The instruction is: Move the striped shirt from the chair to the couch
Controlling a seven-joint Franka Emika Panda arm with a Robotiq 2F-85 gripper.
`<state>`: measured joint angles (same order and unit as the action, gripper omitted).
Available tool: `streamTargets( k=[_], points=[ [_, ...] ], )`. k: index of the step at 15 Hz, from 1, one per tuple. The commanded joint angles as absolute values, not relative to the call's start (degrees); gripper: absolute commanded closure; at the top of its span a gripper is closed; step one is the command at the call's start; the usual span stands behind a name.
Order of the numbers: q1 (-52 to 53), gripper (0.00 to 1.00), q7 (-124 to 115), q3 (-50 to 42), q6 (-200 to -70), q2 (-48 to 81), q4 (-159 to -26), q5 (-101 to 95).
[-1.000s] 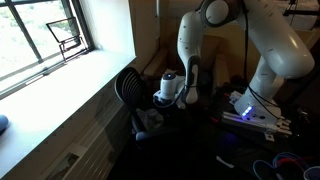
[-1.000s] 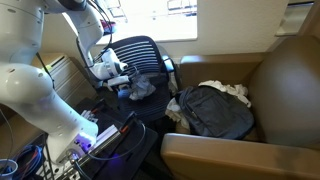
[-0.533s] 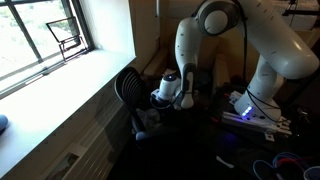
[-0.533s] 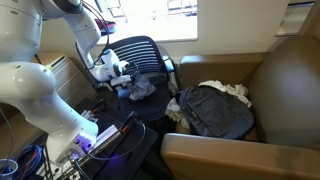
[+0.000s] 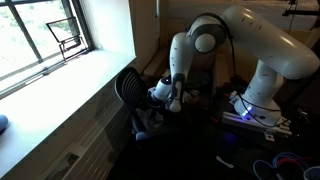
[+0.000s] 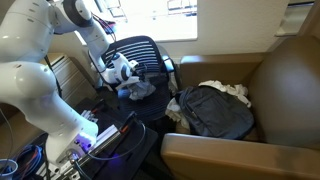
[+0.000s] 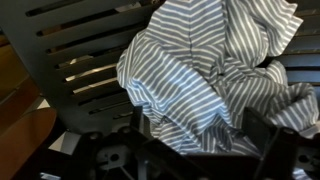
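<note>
Lowering over the last second, the arm has brought the gripper (image 6: pixel 128 76) down over the chair (image 6: pixel 150 50) seat, jaws spread wide, nothing held. Striped shirt (image 7: pixel 215 70) lies bunched on the seat, at 12 o'clock of the gripper in the wrist view, unmoved. Likely pre-grasp; closing comes next. Couch (image 6: pixel 290 85) sits at 3 o'clock of the chair, dark heap (image 6: pixel 215 112) on it.
</note>
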<state>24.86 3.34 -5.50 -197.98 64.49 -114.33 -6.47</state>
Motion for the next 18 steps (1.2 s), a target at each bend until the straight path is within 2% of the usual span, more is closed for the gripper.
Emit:
streamTargets(
  k=[1, 6, 7, 8, 12, 13, 14, 18],
  points=[
    [24.23, 0.00, 5.02, -4.86, -197.91, 64.99, -113.72, -5.01],
    [14.10, 0.00, 7.20, 1.61, -190.53, 69.12, -107.37, -10.95],
    [13.18, 0.00, 6.69, 1.94, -188.54, 70.10, -105.88, -10.40],
    [17.42, 0.00, 5.43, -0.09, -191.62, 67.38, -109.88, -8.66],
    [12.92, 0.00, 6.49, 1.92, -188.86, 70.31, -106.11, -9.89],
    [12.10, 0.25, 6.63, 2.74, -188.27, 70.45, -105.95, -10.13],
    [12.25, 0.27, 6.42, 2.68, -187.65, 70.81, -105.61, -9.88],
    [10.53, 0.55, 6.72, 4.32, -184.96, 71.29, -105.11, -10.18]
  ],
)
